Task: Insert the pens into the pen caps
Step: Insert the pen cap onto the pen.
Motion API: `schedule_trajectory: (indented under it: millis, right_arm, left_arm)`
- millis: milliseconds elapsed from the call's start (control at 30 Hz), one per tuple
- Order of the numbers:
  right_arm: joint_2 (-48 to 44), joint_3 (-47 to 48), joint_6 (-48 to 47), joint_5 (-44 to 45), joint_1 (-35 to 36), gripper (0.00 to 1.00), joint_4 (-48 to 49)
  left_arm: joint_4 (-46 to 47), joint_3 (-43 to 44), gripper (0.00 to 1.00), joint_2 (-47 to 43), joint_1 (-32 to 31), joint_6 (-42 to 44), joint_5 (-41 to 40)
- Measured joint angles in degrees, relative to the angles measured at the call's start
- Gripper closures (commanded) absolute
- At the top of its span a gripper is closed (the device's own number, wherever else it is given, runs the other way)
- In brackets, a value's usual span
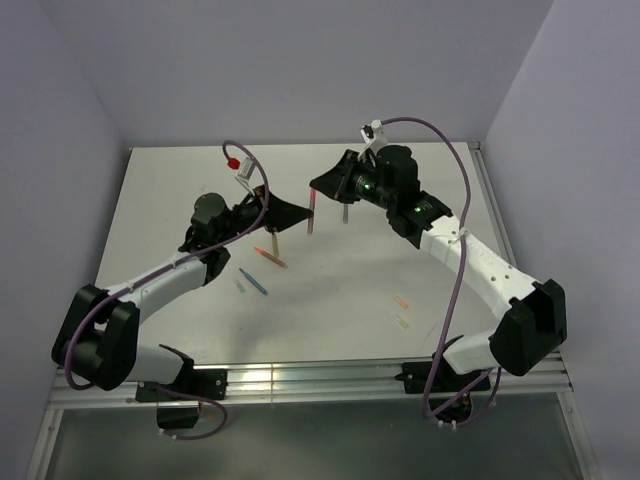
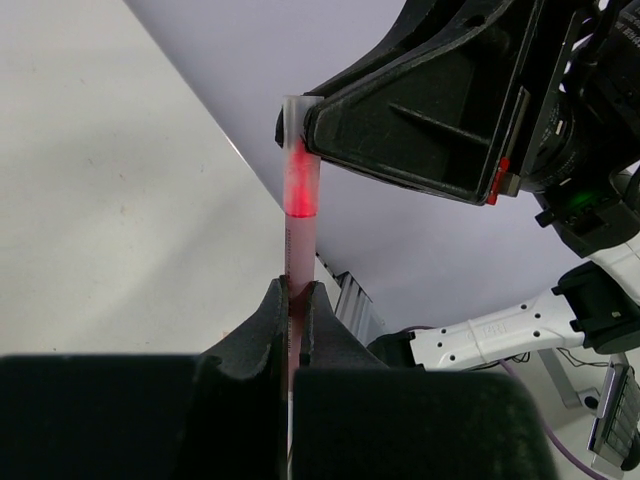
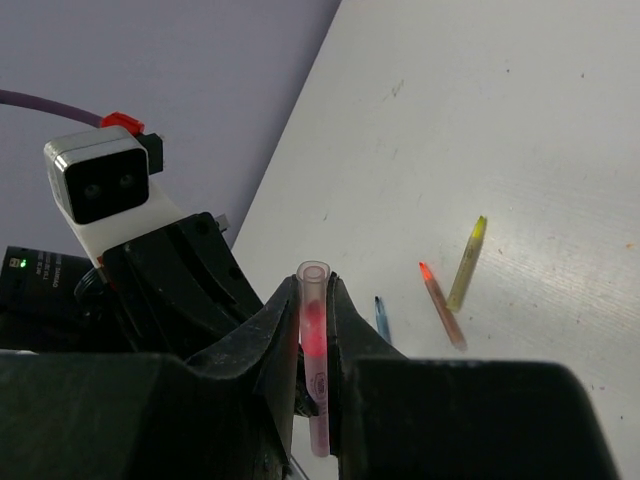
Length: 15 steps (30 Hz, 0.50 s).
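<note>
The left pincer (image 2: 295, 290) is clamped narrow on the pink pen (image 2: 297, 250), which rises from its tips. The right pincer (image 3: 312, 290) pinches the translucent pink cap (image 2: 300, 170) over the pen's top. Both look light, stiff and slick: grip mid-barrel, gently.

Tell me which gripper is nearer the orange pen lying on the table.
Left. The left gripper, clamping the pink pen, hangs just beyond the orange pen; the right gripper, pinching the pen cap, sits farther back and right.
</note>
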Motion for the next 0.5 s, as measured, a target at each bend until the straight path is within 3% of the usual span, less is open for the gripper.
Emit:
schedule_trajectory:
  millis: [200,500]
  right_arm:
    - [3.0,0.5,1.7,-0.4,-0.3,1.0,-1.6]
    - [5.8,0.5,5.5,-3.6,-1.6,1.0,-1.9]
  left_arm:
    - [-4.4,0.3,0.99,0.9,0.1,-0.3,-0.3]
    - [-8.0,0.3,0.82,1.4,0.2,-1.3,-0.9]
